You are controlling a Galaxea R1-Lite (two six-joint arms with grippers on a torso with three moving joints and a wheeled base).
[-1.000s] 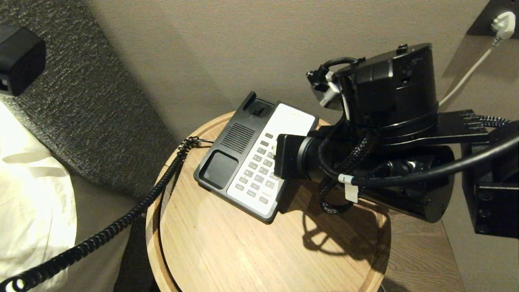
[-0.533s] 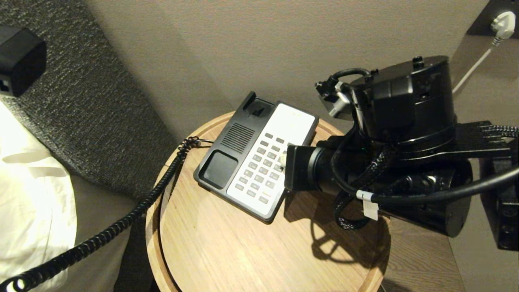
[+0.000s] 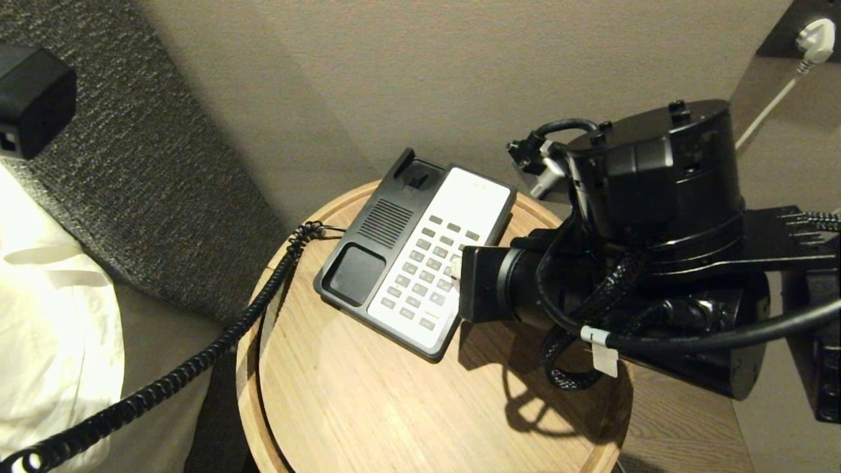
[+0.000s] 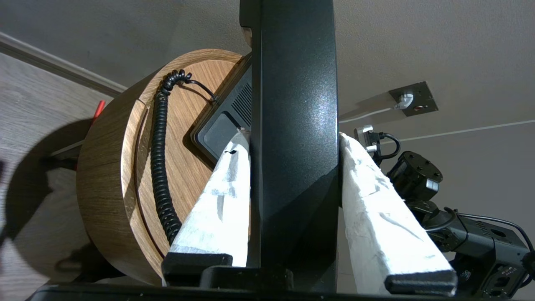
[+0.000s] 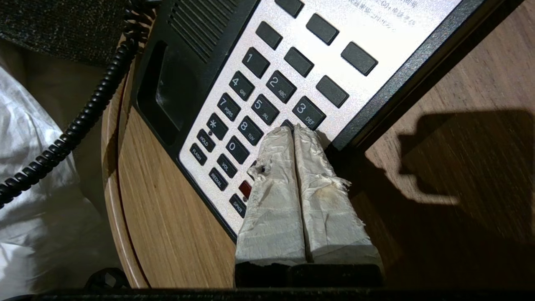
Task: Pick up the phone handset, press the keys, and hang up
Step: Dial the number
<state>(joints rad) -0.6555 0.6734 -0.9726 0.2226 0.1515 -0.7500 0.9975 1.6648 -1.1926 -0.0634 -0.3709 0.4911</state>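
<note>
Head view: the right arm reaches in from the right over the round wooden table. Compared with a second ago it has drawn back a little toward the right, so more of the keys on the phone base show now. I judge the pressing step is in progress, or maybe between two presses. The cradle on the base is empty, and the coiled cord runs off the table's left edge toward the bedding. The base sits near the far rim, by the wall; the front of the table offers free room for the arm.

Left wrist view: the left gripper is clamped on the phone handset, one padded finger on each side, holding it up beside the table, away from the base.

Right wrist view: the right gripper has its two wrapped fingers pressed together, holding nothing. The tips lie at the key just below the 3; whether they touch it I cannot say surely. The right edge of the base is just beside them, so a slip sideways would land on the wood.
</note>
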